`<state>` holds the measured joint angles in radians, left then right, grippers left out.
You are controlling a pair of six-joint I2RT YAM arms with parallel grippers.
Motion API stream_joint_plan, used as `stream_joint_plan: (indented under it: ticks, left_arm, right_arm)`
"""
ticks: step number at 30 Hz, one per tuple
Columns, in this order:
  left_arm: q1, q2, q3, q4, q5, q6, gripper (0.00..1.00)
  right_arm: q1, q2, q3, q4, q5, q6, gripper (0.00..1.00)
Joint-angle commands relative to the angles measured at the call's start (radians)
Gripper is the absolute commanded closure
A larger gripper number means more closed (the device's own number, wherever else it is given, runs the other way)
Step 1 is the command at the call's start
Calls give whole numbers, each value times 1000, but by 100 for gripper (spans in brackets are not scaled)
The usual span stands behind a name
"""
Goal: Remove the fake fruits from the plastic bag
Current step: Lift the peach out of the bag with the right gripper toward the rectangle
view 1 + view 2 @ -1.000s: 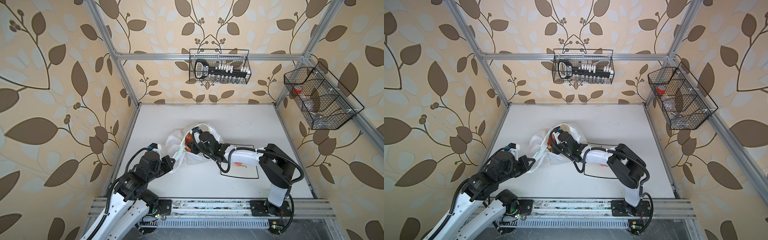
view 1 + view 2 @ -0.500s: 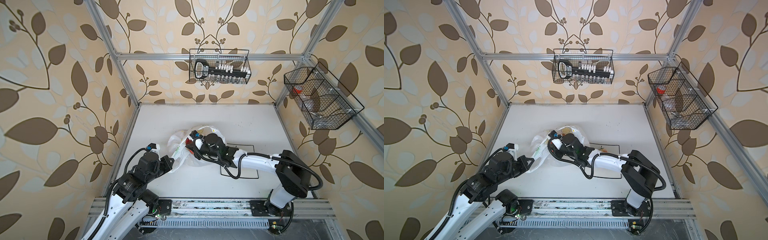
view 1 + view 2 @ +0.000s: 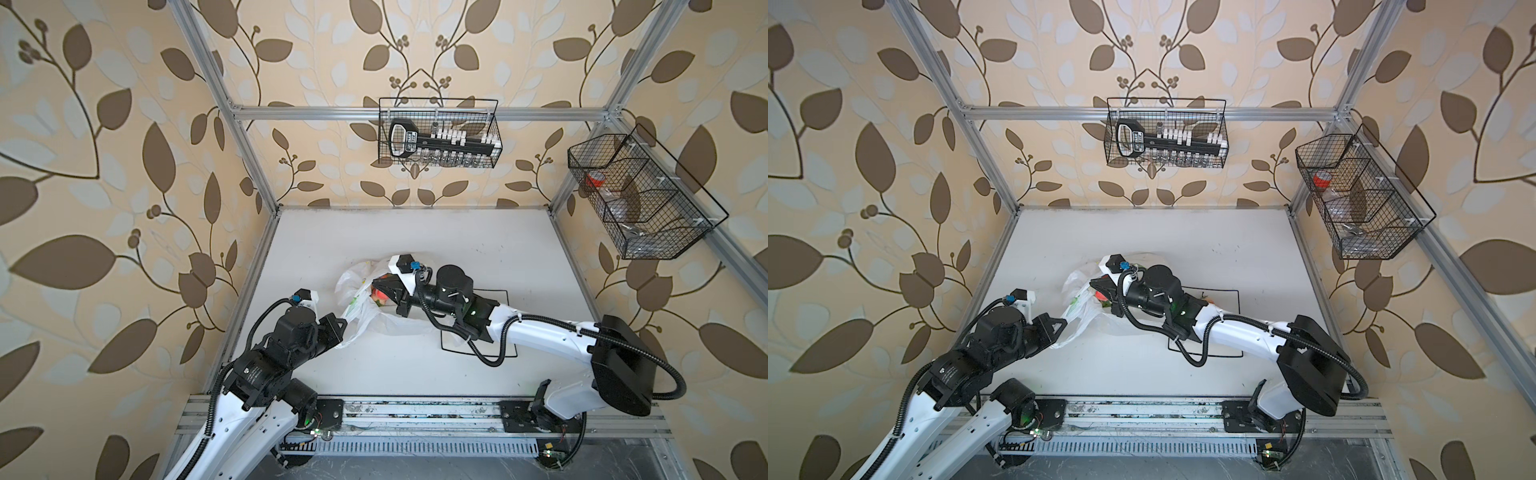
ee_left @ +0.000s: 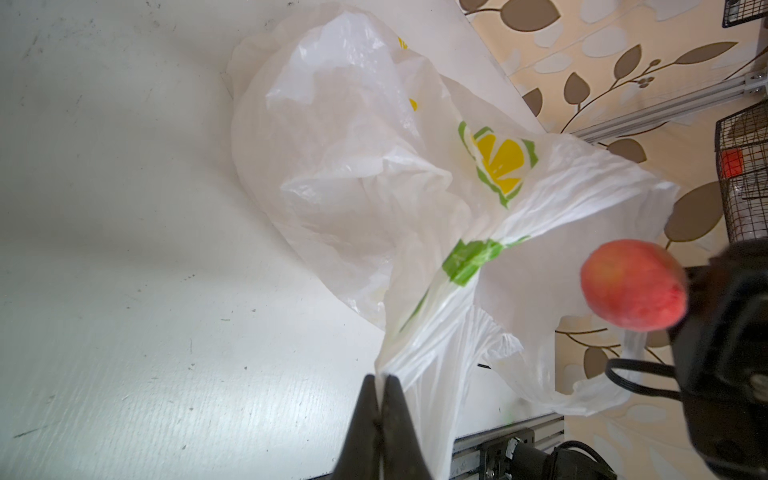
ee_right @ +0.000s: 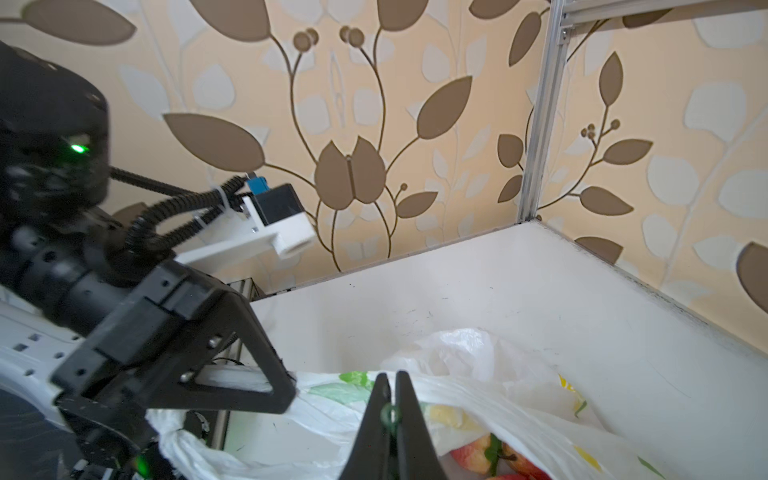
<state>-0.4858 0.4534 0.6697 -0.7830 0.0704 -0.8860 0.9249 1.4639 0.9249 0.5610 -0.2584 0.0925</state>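
What the bag was made of: thin, crinkly white film, half see-through, printed with yellow lemon slices and green leaves.
Bag: the bag (image 4: 365, 166) lay crumpled and puffed near the middle of the matte white table (image 3: 415, 232).
Apple: the apple (image 4: 633, 286) was smooth, round and glossy, red-pink fading to orange. It hung clear of the table just over the bag's open mouth.
Left pincer: the left pincer (image 4: 380, 380) had its black wedge-shaped fingers pressed together on a twisted rope of the bag's edge, at the bag's 7 o'clock in both top views.
Right pincer: the right pincer (image 5: 392, 376) reached in from 3 o'clock with its fingers together and a small green bit nipped between them. The apple sat right against its tip.
Inside the bag: more fruit (image 5: 519, 461), red and yellow with a green stem, showed under the film's lip.
Plate: the plate (image 3: 502, 297) was flat, square and white with a thin black rim, at the bag's 3 o'clock.
In the way: the right arm lay across most of the plate.
Walls: a black wire basket (image 3: 438, 133) hung at 12 o'clock, and a second wire basket (image 3: 640, 199) at 2 o'clock.
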Motion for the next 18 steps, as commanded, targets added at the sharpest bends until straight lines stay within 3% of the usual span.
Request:
stream_joint_plan:
  ticks: [1, 8, 13, 18]
  left_arm:
    - [-10, -6, -4, 13, 0, -1, 100]
    - [-10, -5, -4, 28, 14, 2, 100]
    - [-10, -15, -9, 29, 17, 2, 100]
    - [-9, -24, -12, 31, 26, 1, 100]
  right_arm:
    - [2, -100, -26, -14, -11, 95, 94]
    - [-21, -367, -89, -342, 204, 247, 96]
    - [-178, -589, -187, -638, 398, 405, 96]
    - [-337, -728, -323, -776, 553, 500, 96]
